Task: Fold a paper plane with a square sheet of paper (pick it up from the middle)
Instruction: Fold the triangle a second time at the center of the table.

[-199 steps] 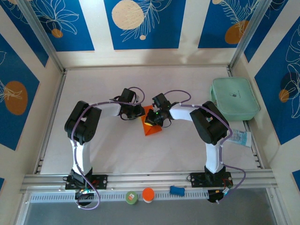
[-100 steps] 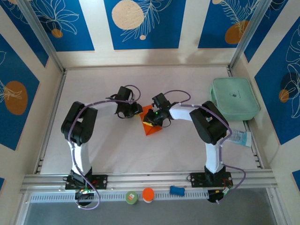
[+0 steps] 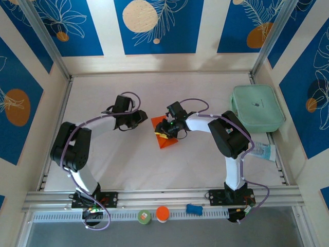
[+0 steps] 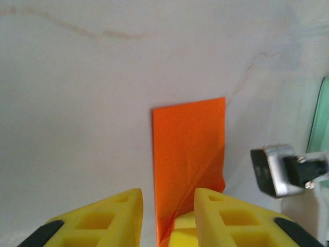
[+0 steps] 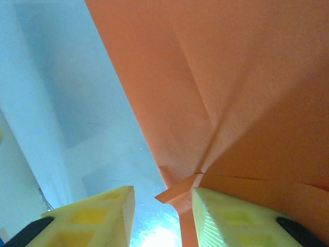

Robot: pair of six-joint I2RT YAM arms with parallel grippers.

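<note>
the left gripper (image 4: pixel 165 201) is seen partly open and empty, beside the creased orange paper sheet (image 4: pixel 189 139). the right gripper (image 5: pixel 162 198) is likewise parted, a folded corner ungripped between its fingers.

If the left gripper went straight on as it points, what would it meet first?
Probably the partly folded bright orange paper sheet, lying straight ahead of the left gripper; depth is unclear.

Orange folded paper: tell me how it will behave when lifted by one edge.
The orange paper looks thin and flat, so it is likely light and floppy, sagging from one edge. Its creases probably stiffen it slightly.
</note>
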